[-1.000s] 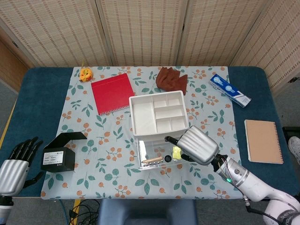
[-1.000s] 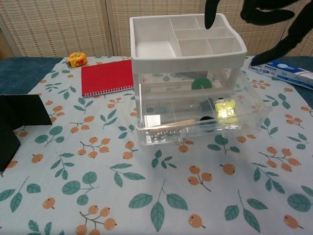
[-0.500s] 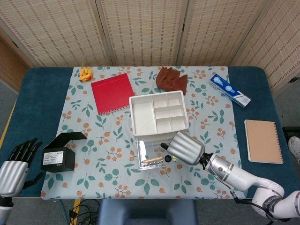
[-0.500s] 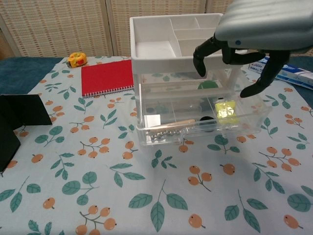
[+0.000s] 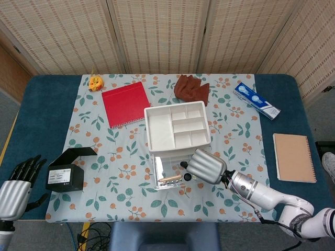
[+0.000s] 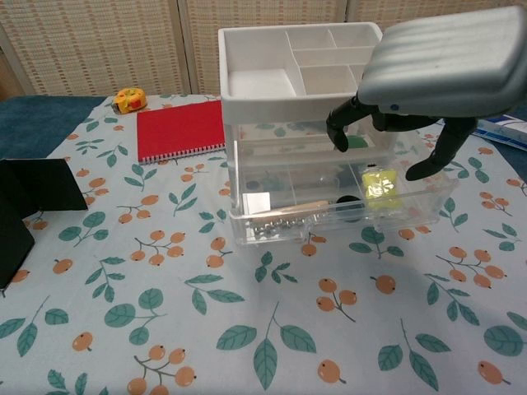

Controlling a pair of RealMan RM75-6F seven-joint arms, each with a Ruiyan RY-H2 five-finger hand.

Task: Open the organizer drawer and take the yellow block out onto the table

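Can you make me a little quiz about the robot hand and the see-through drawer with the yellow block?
1. True or false: the yellow block is lying inside the open drawer.
2. Which hand is over the drawer: A) left hand B) right hand?
3. Fill in: the notebook behind the organizer on its left is ____.

Key
1. True; the block sits at the drawer's right end.
2. B; its fingers are spread above the block, holding nothing.
3. Red.
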